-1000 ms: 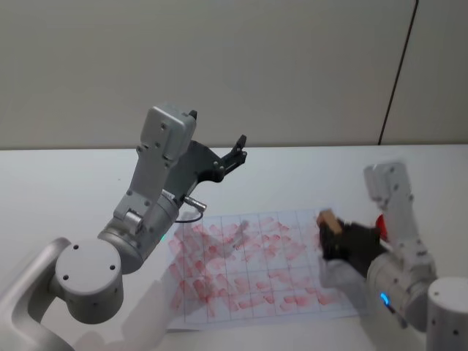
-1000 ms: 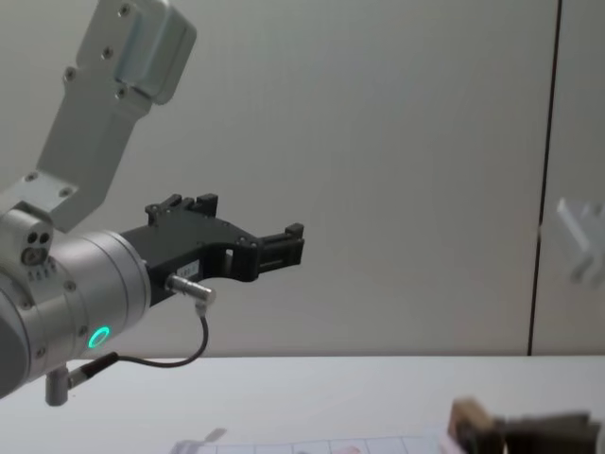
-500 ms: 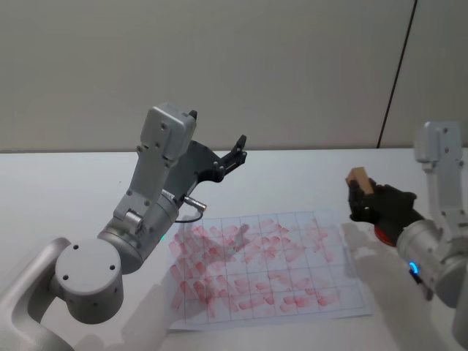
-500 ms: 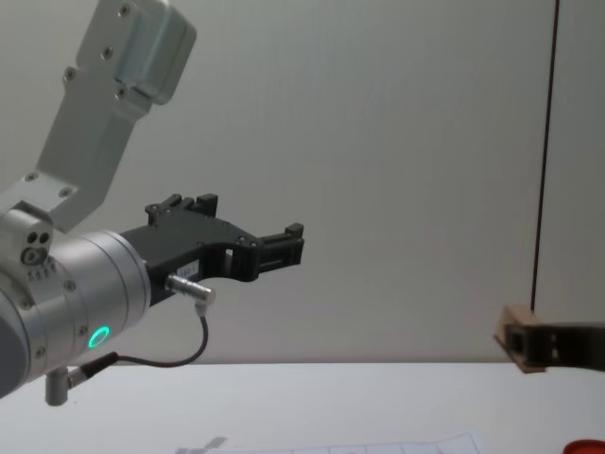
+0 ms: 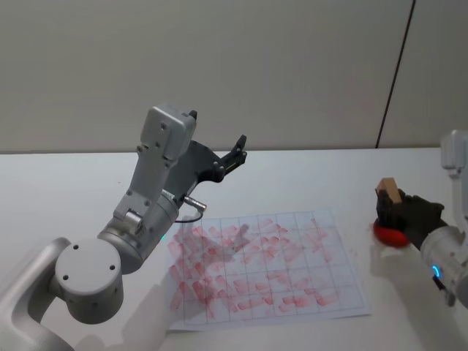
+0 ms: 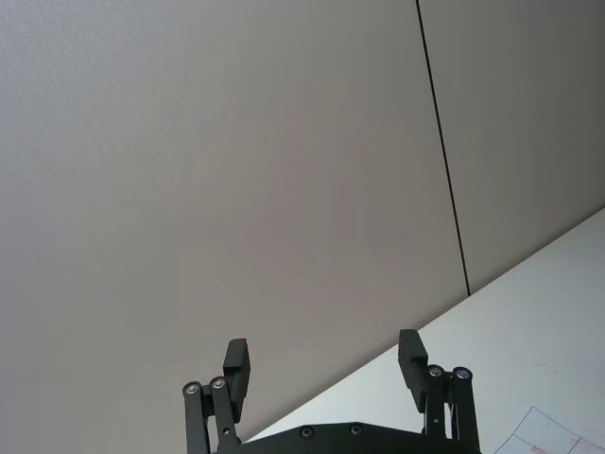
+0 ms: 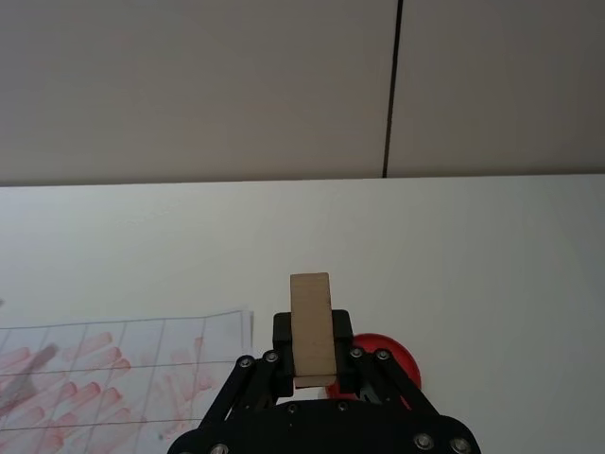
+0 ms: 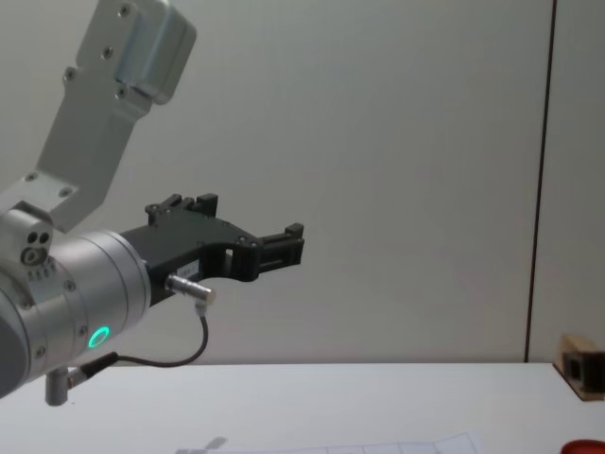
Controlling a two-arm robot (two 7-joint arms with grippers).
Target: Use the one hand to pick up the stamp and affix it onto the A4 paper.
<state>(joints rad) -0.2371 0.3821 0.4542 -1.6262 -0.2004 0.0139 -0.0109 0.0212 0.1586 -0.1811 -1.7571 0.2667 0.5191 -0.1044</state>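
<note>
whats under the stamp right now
A red pad sits on the table below the stamp, which the right gripper holds. The gripper covers part of the pad, and contact between stamp and pad can't be seen.

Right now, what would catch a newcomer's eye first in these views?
The sheet of paper, its grid crowded with red stamp marks, lies flat mid-table. To its right, the right gripper holds the small wooden stamp over a red ink pad beside the paper's edge. The left gripper hangs open, raised above the table's far left side.
</note>
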